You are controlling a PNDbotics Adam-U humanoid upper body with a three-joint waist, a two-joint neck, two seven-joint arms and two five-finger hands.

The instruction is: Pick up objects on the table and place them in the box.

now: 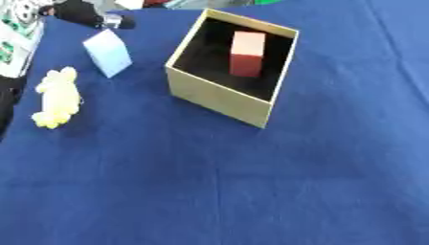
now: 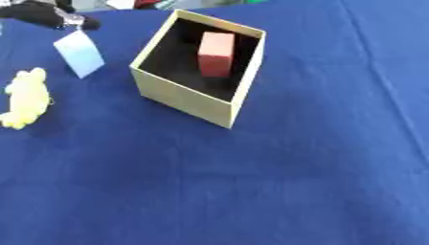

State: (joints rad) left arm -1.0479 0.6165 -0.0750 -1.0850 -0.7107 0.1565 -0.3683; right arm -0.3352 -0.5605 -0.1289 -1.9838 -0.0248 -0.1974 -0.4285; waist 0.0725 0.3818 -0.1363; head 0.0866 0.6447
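In the left eye view, an open square cardboard box (image 1: 220,93) with tan walls and a dark inside stands on the blue cloth-covered counter (image 1: 251,191). A red rectangular block (image 1: 248,53) stands upright inside it, toward the far wall. To the box's left, well apart from it, a pale blue card-like block (image 1: 108,52) shows tilted just under the robot's left hand (image 1: 88,16), a black shape at the upper left. Whether the fingers pinch its top corner, I cannot tell for sure. A yellow soft plush toy (image 1: 58,98) lies on the counter near the left edge, untouched.

In the right eye view, the same hand sits at the top-left corner, its fingertips above the pale blue block's upper corner. The right hand shows in neither view.

The risk, as I judge it: a hold by one corner would let the block swing or slip free on the way across. Carried low, it could also strike the box's near-left wall and shove or tip the box. Released off-centre, it may land on the red block and topple out.
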